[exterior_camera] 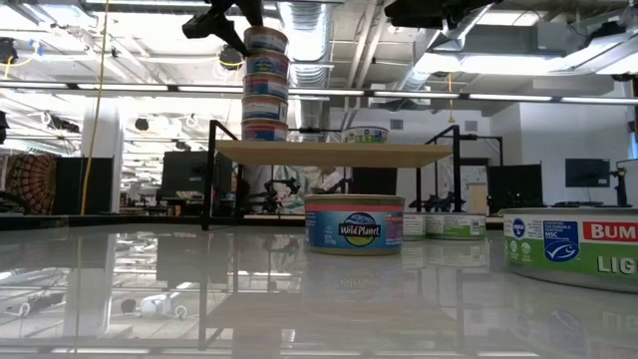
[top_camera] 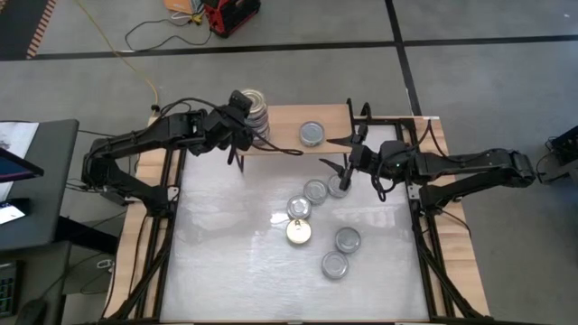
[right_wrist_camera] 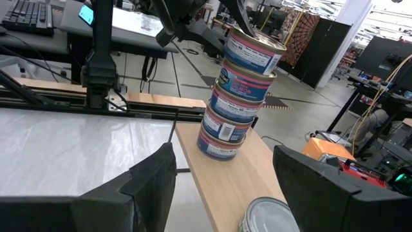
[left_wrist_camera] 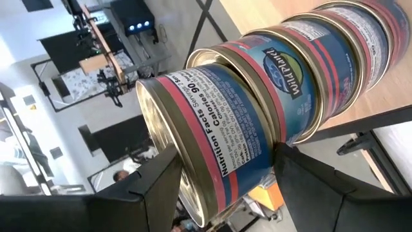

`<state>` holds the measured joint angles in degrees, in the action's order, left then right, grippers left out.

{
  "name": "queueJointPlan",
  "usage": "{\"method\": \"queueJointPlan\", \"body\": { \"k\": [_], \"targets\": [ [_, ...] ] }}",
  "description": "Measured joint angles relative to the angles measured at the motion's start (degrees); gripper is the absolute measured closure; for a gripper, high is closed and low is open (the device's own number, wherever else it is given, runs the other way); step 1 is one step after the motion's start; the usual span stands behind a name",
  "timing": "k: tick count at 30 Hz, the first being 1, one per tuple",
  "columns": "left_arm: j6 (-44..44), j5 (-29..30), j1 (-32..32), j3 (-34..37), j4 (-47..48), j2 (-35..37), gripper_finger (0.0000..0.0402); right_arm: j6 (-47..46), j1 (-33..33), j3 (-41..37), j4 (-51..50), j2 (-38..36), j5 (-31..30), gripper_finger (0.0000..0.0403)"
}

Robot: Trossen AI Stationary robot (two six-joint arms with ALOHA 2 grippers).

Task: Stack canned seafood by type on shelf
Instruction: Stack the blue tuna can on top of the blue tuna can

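Gripping top tin of leaning salmon stack (top_camera: 254, 110) on shelf (top_camera: 282, 126), left gripper (left_wrist_camera: 222, 174). Right gripper (top_camera: 347, 154) open over white table (top_camera: 235, 271). Loose tins (top_camera: 300, 232) on table. Grey floor, yellow cable (top_camera: 117, 45) behind.

**Labels on show**

"Wild Planet" reads on a blue-labelled can (exterior_camera: 354, 223) on the table. The can at right (exterior_camera: 570, 246) shows "BUM", "LIG" and an "MSC" mark. The stack's top can (left_wrist_camera: 209, 138) reads "Nutrition Facts", "Calories" and "90"; the next can (left_wrist_camera: 290, 80) reads "Wild Planet".
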<state>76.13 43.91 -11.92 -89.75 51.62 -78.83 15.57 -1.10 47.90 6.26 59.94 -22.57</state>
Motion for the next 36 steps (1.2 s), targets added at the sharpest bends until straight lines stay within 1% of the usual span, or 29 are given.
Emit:
{"method": "queueJointPlan", "body": {
  "k": [3,8,13,19,22,25,33,36],
  "targets": [
    [1.90,-0.89,0.02,-0.03,0.14,0.02,0.0171,0.00,0.01,0.00,0.00,0.00,0.00,0.0112],
    [2.68,-0.98,0.04,-0.03,0.59,0.02,0.0171,0.00,0.00,0.00,-0.02,0.00,0.00,0.0112],
    [2.63,1.37,0.07,-0.03,0.94,0.00,0.0171,0.00,0.00,0.00,-0.02,0.00,0.00,0.0112],
    [-0.85,5.35,1.35,0.05,0.46,0.04,0.0171,0.00,0.02,0.00,-0.22,0.00,0.00,0.0112],
    [-1.71,8.44,2.21,0.15,-2.34,0.16,0.0171,-0.04,0.00,0.00,-0.22,-0.02,0.02,0.0112],
    [-1.91,10.08,3.26,0.15,-3.12,0.98,0.0171,-0.06,0.00,0.00,-0.21,-0.02,0.00,0.0112],
    [-5.22,10.43,7.85,0.13,-6.70,2.51,0.0171,-0.09,0.29,0.02,-1.15,-0.02,-0.02,0.0112],
    [-8.63,10.68,10.37,0.06,-6.82,3.08,0.0171,-0.17,1.04,0.02,-2.39,-0.57,-0.66,0.0112]
  ]
}}
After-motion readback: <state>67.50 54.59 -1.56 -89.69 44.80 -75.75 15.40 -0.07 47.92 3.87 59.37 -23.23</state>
